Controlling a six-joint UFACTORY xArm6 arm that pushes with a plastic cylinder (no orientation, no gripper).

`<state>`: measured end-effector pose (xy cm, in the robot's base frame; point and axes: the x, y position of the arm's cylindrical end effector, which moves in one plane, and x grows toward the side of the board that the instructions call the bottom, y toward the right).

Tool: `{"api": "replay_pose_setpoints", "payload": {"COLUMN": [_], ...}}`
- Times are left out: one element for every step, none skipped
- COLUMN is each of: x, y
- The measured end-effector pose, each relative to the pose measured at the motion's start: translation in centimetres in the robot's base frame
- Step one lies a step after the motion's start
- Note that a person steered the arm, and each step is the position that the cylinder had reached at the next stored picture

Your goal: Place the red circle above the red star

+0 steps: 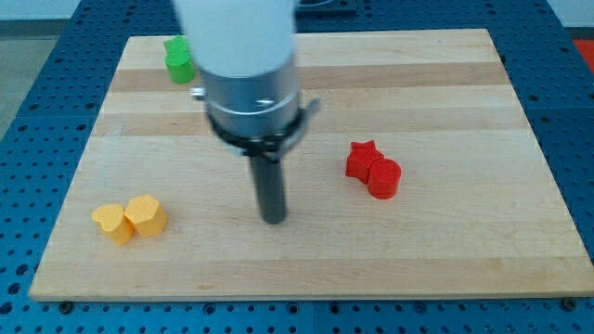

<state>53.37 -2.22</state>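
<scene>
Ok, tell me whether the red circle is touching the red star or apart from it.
Touching. The red circle sits against the red star, at its lower right, no board showing between them. My tip is apart, to the view's left.

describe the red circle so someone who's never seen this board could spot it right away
On the wooden board, look right of my tip at the two red blocks touching each other. The red circle is the lower-right one, a short round cylinder, while the red star at its upper left has points.

Two touching yellow blocks (129, 220) on wooden board (445, 250) at lower left; green block (177, 59) at upper left.
</scene>
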Motion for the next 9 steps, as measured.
{"api": "replay_pose_setpoints", "payload": {"x": [0.0,0.2,-0.4,-2.0,-3.3,-4.6,-6.2,-7.5,-9.4], "y": [5.6,10.0,11.5,11.5,11.6,11.7,11.8,13.5,14.0]}}
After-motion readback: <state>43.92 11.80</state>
